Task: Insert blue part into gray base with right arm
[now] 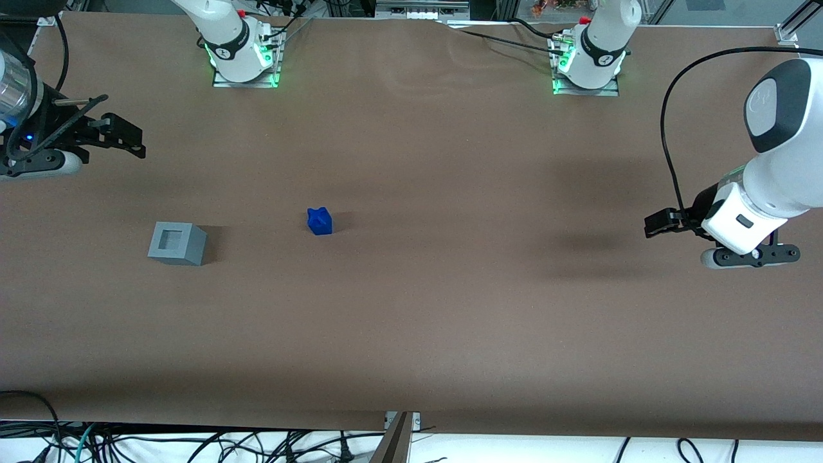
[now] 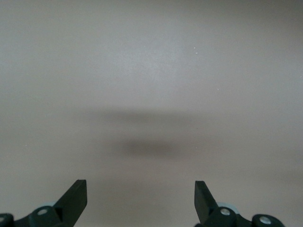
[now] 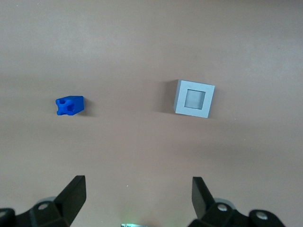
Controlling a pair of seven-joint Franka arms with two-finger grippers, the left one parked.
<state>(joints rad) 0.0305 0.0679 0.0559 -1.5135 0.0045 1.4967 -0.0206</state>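
At the working arm's end of the brown table, high above the surface, the right arm reaches in from the edge of the front view with its gripper hanging over bare table; the two black fingers stand wide apart, nothing lies between them and they touch nothing; the wrist view looks down between the spread fingertips onto both task pieces, well clear of each. Nearer to the front camera than the gripper, the gray base sits flat on the table, upright, with the square recess in its top face turned upward and nothing in it; a soft shadow falls beside it. Farther toward the middle of the table, the blue part rests on the surface by itself, well apart from the base and slightly farther from the front camera than the base is; from the wrist view the blue part appears tipped, though its exact pose I cannot tell; the gray base shows there squarely from above, its pale recess framed by four even walls. Neither piece touches the other.
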